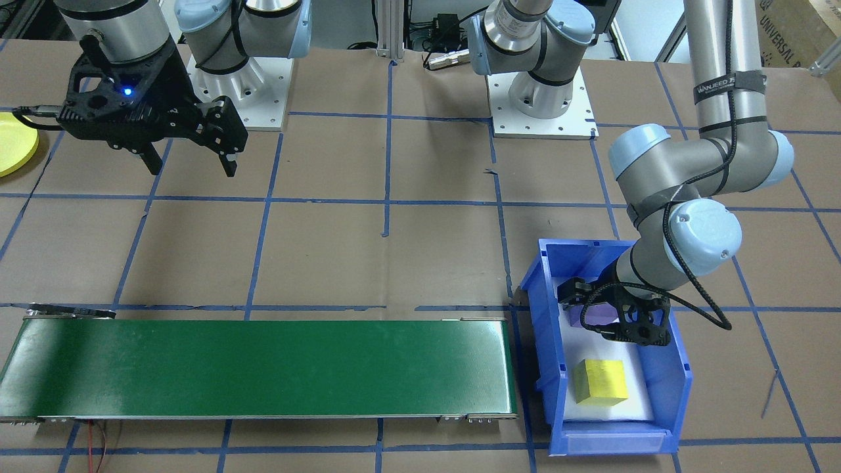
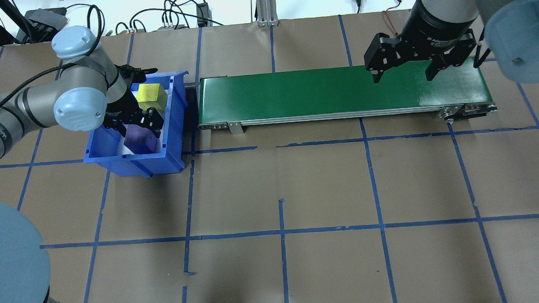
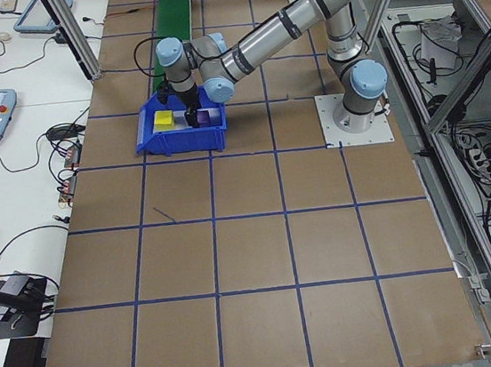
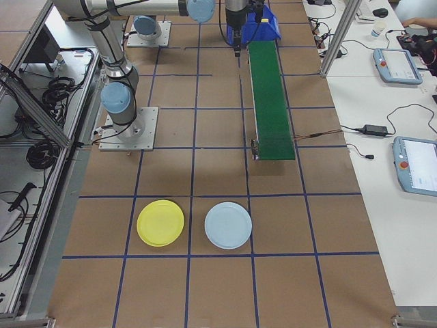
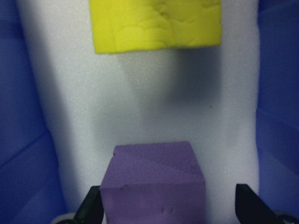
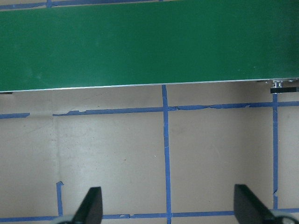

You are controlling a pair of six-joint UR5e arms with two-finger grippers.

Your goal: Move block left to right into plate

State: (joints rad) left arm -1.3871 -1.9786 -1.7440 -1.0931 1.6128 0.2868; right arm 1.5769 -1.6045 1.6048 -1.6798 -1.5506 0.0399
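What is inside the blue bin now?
In the blue bin: a yellow block, a purple block between the open left gripper's fingers, white foam underneath. The gripper partly covers the purple block.

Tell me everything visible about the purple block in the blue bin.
The purple block is a matte, foam-like cube with sharp edges and a faint diagonal crease on top. It sits upright on the white liner inside the blue bin, apart from the yellow block. The left end effector is open and straddles it: one finger looks close against one side, the other stands clear of the opposite side. Whether the near finger touches cannot be told.
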